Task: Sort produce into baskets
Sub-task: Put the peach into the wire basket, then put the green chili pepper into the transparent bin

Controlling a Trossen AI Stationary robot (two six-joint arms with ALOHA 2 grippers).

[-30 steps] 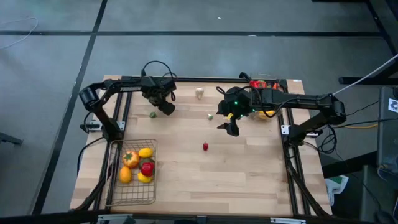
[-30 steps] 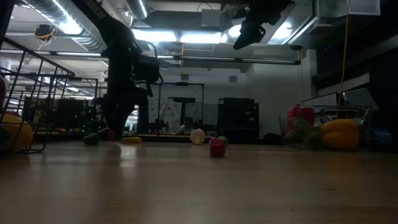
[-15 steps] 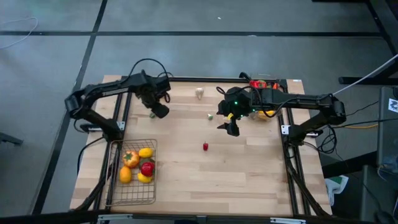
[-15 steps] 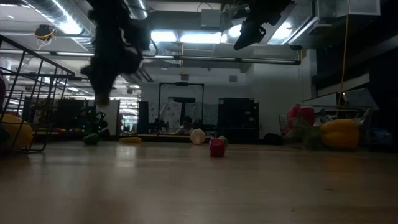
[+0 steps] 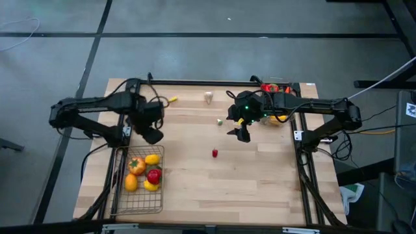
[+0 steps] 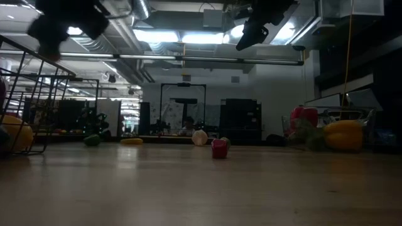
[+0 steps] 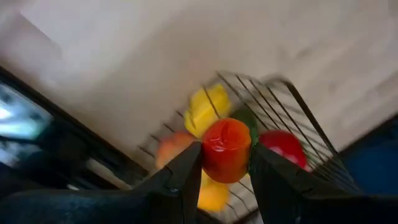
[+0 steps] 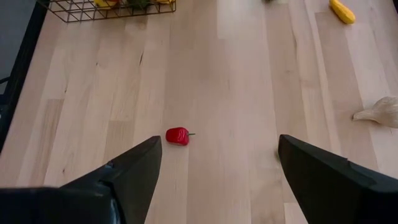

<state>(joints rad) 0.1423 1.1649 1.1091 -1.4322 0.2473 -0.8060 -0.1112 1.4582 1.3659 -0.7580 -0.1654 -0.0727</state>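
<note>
Left gripper is clamped on a small red-orange pepper, fingers pressed to both sides of it, held in the air just above the far edge of the wire basket. The basket sits right under and slightly nearer than this gripper, at the table's near left corner; inside it are an orange tomato-like piece, a lemon, a red pepper, an orange piece and a yellow piece. Left wrist view shows the held pepper directly over those contents, with a yellow piece and a red one behind it. Right gripper hangs above mid-table with jaws spread wide, nothing between them. A small red piece lies on the wood table just below and a bit toward the left arm's side of that gripper; in the right wrist view it lies between the fingers, nearer the left-hand one, and apart from both. Beyond the right gripper lie a tiny pale-green piece and a pale garlic-like piece near the far edge. A yellow piece lies on the far side of the left gripper. Behind the right arm, at the far right corner, is a cluster of red and yellow produce; whether it is in a bin is unclear.
</note>
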